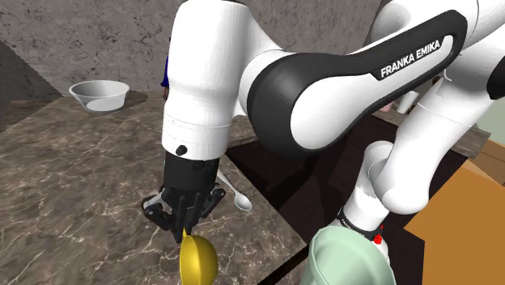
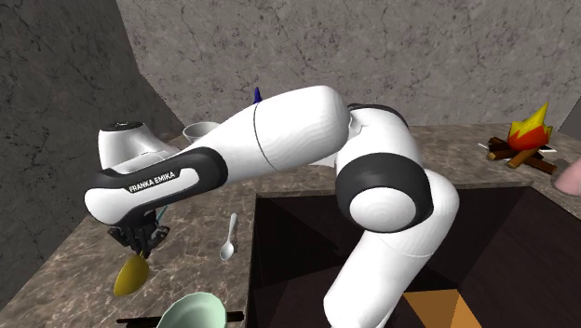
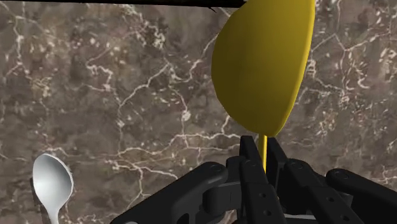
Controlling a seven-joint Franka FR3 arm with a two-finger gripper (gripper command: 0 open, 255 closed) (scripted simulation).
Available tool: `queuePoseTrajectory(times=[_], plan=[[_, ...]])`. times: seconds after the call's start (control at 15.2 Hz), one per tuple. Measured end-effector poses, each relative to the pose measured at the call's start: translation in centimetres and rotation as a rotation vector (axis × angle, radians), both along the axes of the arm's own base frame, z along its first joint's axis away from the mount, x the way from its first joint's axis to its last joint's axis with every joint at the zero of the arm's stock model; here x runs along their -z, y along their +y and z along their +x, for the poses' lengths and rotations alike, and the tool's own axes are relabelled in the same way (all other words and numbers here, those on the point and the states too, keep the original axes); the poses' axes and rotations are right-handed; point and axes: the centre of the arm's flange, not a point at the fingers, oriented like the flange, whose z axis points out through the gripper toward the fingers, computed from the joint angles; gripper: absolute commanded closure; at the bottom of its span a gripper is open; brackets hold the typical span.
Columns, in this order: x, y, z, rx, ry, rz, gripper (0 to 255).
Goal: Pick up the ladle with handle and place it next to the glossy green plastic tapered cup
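Note:
My black gripper (image 1: 184,231) is shut on the thin handle of a yellow ladle (image 1: 197,259). The ladle hangs bowl-down just above the brown marble counter (image 1: 73,178). In the wrist view the fingers (image 3: 251,156) clasp the yellow handle, with the ladle bowl (image 3: 264,63) right ahead of them. A pale green tapered cup (image 1: 348,259) stands near the counter's front corner, a short way toward the shoulder view's right of the ladle. From the second exterior view the gripper (image 2: 141,247) holds the ladle (image 2: 131,274) just up and left of the cup (image 2: 191,312).
A white spoon (image 1: 240,198) lies on the counter beside the gripper, near the edge of a dark sunken basin (image 1: 275,162). A white bowl (image 1: 99,95) sits at the back, with a blue object (image 1: 165,73) behind the arm. A toy campfire (image 2: 526,140) stands far off.

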Motion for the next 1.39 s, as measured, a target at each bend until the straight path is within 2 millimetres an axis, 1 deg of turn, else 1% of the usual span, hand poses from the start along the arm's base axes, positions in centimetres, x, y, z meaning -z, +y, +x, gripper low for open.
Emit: queuePoseTrajectory(times=[0.53,0.99,1.39], plan=[[4.4,-0.1,-0.1,0.000,0.000,0.000,255],[7.7,0.0,0.1,0.004,-0.004,0.004,255],[8.1,0.0,0.0,0.001,-0.002,0.002,255]])
